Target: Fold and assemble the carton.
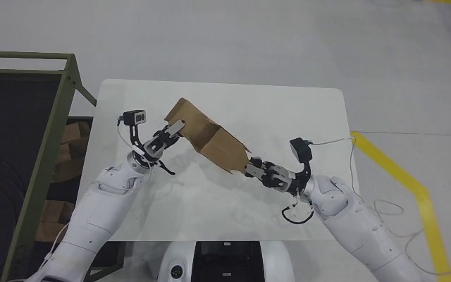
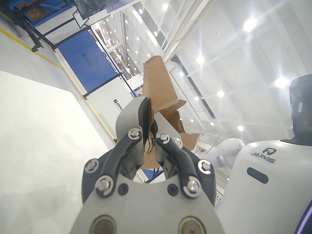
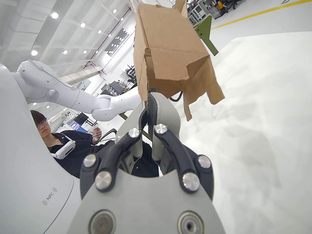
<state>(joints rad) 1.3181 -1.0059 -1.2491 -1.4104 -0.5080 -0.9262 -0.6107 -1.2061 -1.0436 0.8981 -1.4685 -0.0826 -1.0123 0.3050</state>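
A brown cardboard carton (image 1: 209, 135) is held up above the middle of the white table (image 1: 296, 113), opened into a box shape with loose flaps. My left gripper (image 1: 174, 130) is shut on a flap at the carton's left end; in the left wrist view the fingers (image 2: 143, 113) pinch the cardboard edge, and the carton (image 2: 158, 81) rises beyond them. My right gripper (image 1: 249, 168) is shut on a flap at the carton's right end. In the right wrist view the gripper (image 3: 148, 103) clamps a panel edge of the carton (image 3: 170, 40), whose bottom flaps hang loose.
A green metal-framed cart (image 1: 42, 141) with cardboard pieces stands against the table's left side. A yellow floor line (image 1: 402, 176) runs to the right of the table. The table surface around and under the carton is bare white.
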